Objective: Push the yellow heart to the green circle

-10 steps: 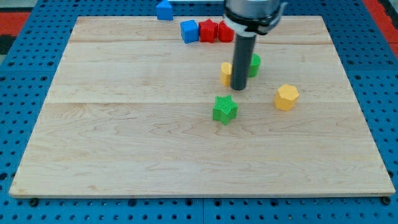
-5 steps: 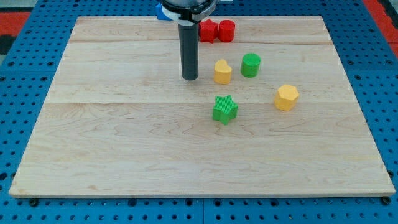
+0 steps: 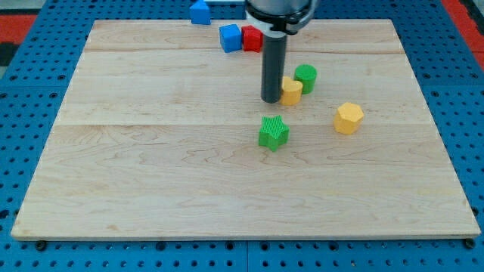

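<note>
The yellow heart [image 3: 292, 91] lies on the wooden board, touching the green circle [image 3: 305, 78] at its upper right. My tip [image 3: 271, 100] rests on the board against the heart's left side. The rod rises from there to the view's top and hides part of the red blocks behind it.
A green star [image 3: 274, 132] lies just below my tip. A yellow hexagon [image 3: 349, 118] sits to the right. A blue cube [image 3: 230, 37] and a red block [image 3: 252, 38] stand near the board's top edge. Another blue block [image 3: 200, 12] lies off the board at the top.
My tip swung out to the heart's left, then came right against it. The yellow heart slid right and now touches the green circle.
</note>
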Robot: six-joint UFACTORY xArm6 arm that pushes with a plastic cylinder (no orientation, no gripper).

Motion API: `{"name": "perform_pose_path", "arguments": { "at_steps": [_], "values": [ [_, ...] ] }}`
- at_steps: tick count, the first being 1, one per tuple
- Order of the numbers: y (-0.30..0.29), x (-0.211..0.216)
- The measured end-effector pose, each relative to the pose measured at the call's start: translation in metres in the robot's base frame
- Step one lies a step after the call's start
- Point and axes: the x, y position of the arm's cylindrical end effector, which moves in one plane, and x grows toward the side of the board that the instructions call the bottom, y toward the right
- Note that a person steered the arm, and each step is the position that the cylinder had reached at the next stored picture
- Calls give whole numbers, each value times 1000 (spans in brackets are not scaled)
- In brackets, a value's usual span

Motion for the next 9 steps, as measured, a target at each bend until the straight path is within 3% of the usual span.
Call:
{"name": "perform_pose_path", "arguments": {
  "at_steps": [7,9],
  "values": [
    [44,-2],
    [126,2]
  ]
}}
